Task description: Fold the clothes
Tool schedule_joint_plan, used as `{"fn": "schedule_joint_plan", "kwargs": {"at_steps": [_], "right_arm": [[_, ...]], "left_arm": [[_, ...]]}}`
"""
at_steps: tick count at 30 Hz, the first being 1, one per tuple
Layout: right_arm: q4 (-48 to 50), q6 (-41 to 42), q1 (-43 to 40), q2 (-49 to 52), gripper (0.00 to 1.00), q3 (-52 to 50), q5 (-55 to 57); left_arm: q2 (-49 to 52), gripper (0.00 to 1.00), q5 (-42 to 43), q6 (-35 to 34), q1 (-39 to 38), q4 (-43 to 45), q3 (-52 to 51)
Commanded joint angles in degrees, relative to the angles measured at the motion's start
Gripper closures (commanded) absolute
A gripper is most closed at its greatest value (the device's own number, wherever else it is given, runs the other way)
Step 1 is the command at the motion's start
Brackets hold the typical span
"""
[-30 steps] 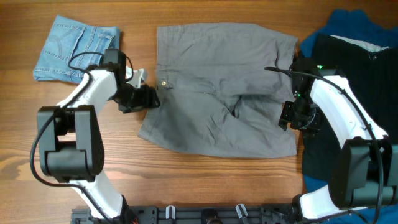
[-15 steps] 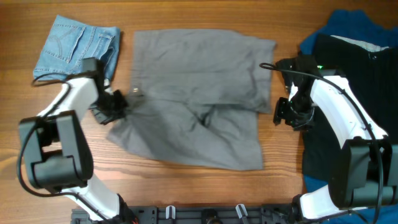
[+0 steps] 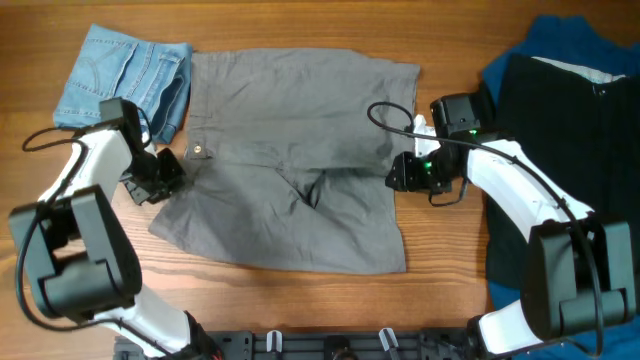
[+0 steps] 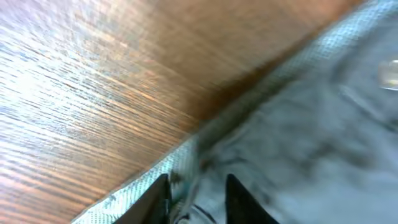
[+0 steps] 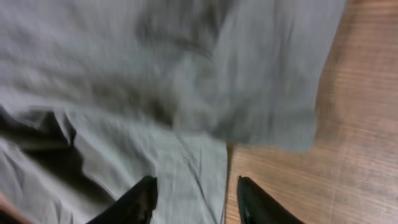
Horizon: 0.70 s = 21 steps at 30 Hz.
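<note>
shorts lie spread flat mid-tabletop, no fold yet made and all folding outstanding; left end effector straddles their left hem, grip cannot be told, while right end effector sits released, fingers apart, at their right edge.

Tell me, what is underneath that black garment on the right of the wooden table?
A royal-blue garment shows past the top and left edges of the black garment, so it lies underneath. How far the blue cloth reaches, and anything else below, is covered.
</note>
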Motion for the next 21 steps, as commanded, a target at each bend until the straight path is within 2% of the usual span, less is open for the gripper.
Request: {"fn": "schedule_joint_plan", "kwargs": {"at_steps": [1,2,3,5,8,10,11,13,14,17,21], "right_arm": [[2.5,1.9,0.2,3.1,0.6,-0.3,0.9],[2.1,1.8,0.2,4.4,0.59,-0.3,1.0],[1.9,2.0,0.2,5.8,0.52,-0.3,1.6],[2.9,5.0,0.2,7.9,0.55,-0.3,6.5],[6.3,9.6,-0.2,10.1,0.66,-0.3,18.2],[11.4,9.9,-1.1,10.0,0.67,-0.1,21.7],[13.4,9.9,-1.7,9.9,0.64,0.4,21.3],[14.8,5.3,-2.9,9.8,0.57,2.9,12.1],[11.1,1.9,-3.1,9.8,0.51,4.7,3.4],[5.2,-1.2,-3.1,9.8,0.48,4.8,-2.9],[-1.5,-8.6,-2.0,9.8,0.48,4.6,-8.3]], "left_arm": [[-7.3,0.61,4.7,2.6,-0.6,0.6,2.1],[-8.7,0.6,4.7,2.6,-0.8,0.6,2.1],[-10.3,0.59,4.7,2.6,-1.1,0.5,2.1],[-11.5,0.55,4.7,2.6,-1.8,0.6,2.1],[-11.4,0.53,4.7,2.6,-3.8,0.8,2.0],[-11.4,0.5,4.7,2.9,-5.6,0.8,2.0],[-11.4,0.49,4.7,3.9,-6.4,0.9,2.0],[-11.4,0.44,4.6,5.2,-8.2,1.1,2.0],[-11.4,0.43,4.6,5.2,-9.0,0.9,2.0],[-11.4,0.43,4.6,5.2,-9.2,0.8,2.0],[-11.4,0.37,4.0,5.2,-9.2,1.0,2.0]]}}
